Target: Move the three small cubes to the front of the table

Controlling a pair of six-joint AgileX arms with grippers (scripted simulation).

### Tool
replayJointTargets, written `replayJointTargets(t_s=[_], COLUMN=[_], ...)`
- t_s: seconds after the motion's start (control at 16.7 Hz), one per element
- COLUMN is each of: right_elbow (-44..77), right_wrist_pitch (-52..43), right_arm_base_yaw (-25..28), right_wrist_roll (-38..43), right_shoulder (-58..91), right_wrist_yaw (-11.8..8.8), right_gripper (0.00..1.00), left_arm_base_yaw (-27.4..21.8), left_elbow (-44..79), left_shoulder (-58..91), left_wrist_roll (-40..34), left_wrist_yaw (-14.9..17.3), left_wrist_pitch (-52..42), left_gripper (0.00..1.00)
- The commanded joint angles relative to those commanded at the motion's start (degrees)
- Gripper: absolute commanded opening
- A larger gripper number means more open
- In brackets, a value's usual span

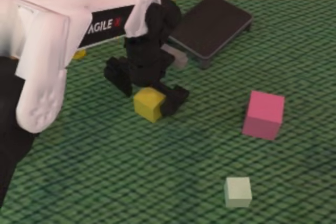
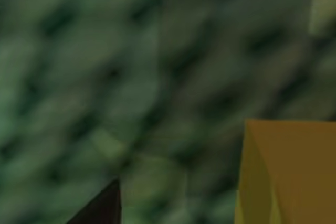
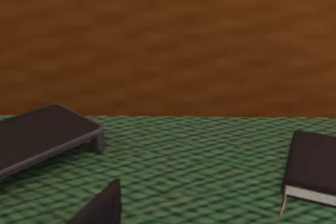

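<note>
The yellow cube rests on the green cloth of the table, left of centre. My left gripper is lowered around it and open, one black finger behind-left of the cube and the other against its right side. In the left wrist view the yellow cube stands apart from a dark fingertip. The pink cube sits to the right. The small grey-green cube lies near the front. My right gripper is outside the top view; its wrist view shows one fingertip over bare cloth, holding nothing.
A flat dark tray stands at the back, right of my left arm; the right wrist view also shows this tray. A dark book-like block lies farther off. A small yellow object peeks from under the left arm.
</note>
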Motion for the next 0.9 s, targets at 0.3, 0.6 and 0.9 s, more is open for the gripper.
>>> replayJointTargets(t_s=[0.3, 0.6, 0.9], right_elbow=[0.0, 0.0, 0.0], right_wrist_pitch=[0.0, 0.0, 0.0], right_arm_base_yaw=[0.0, 0.0, 0.0], right_wrist_roll=[0.0, 0.0, 0.0], right_shoulder=[0.0, 0.0, 0.0], right_wrist_yaw=[0.0, 0.0, 0.0], right_gripper=[1.0, 1.0, 1.0], left_arm_base_yaw=[0.0, 0.0, 0.0], left_elbow=[-1.1, -1.1, -1.1], left_shoulder=[0.5, 0.5, 0.5], left_wrist_roll=[0.0, 0.0, 0.0], left_wrist_yaw=[0.0, 0.0, 0.0], left_wrist_pitch=[1.2, 1.2, 1.2], left_gripper=[1.0, 0.62, 0.25])
